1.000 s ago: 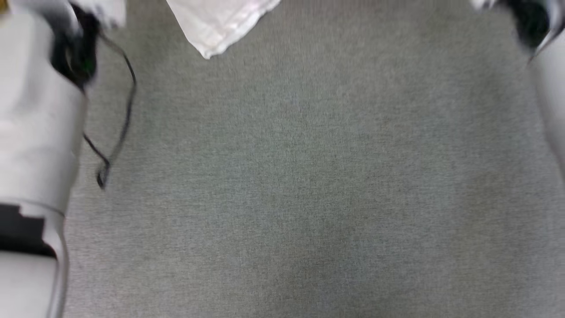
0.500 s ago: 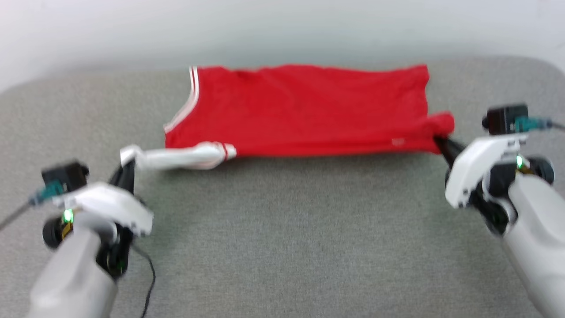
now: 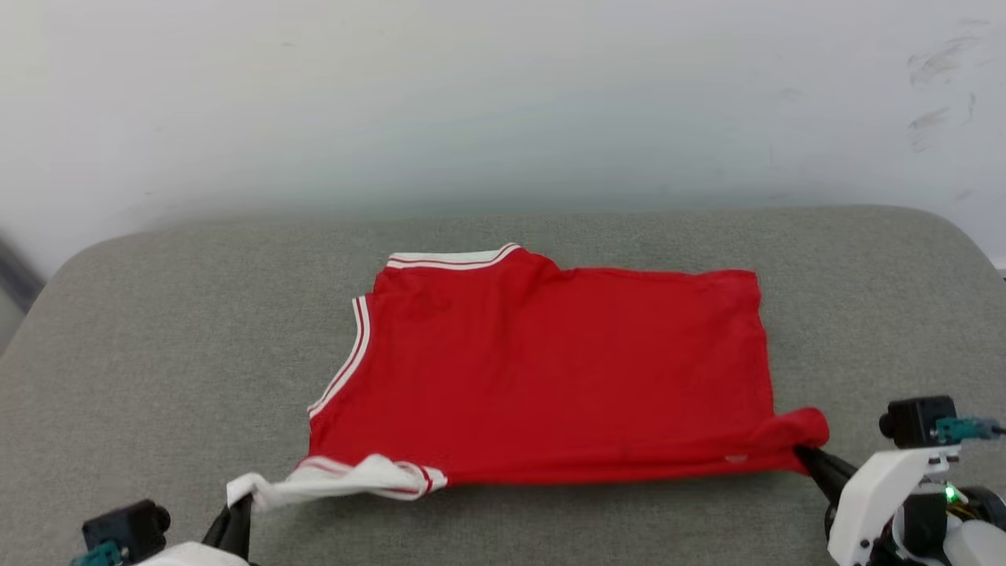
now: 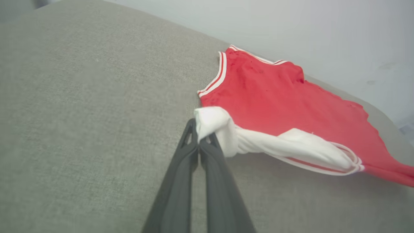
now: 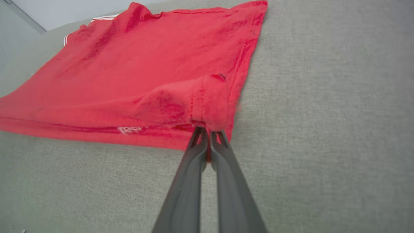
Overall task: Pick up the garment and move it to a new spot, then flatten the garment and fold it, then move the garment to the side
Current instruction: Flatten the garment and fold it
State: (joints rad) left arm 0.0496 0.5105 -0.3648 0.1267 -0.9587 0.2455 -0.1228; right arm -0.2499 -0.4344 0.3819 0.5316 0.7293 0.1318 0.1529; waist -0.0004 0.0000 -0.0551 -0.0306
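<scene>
Two pinch grips hold the garment (image 3: 550, 369), which lies mostly flat on the grey padded surface (image 3: 157, 354), near the pale wall (image 3: 503, 102). Left gripper (image 4: 200, 137) is closed on the twisted white sleeve (image 4: 291, 149) at the near-left corner; right gripper (image 5: 206, 133) is closed on the bunched red corner, near-right.

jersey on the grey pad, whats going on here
A two-armed robot is handling the red jersey, which lies mostly flat on the grey pad. The left gripper is shut on the white sleeve, and the right gripper is shut on the near hem corner. The jersey's near edge is stretched between them.
</scene>
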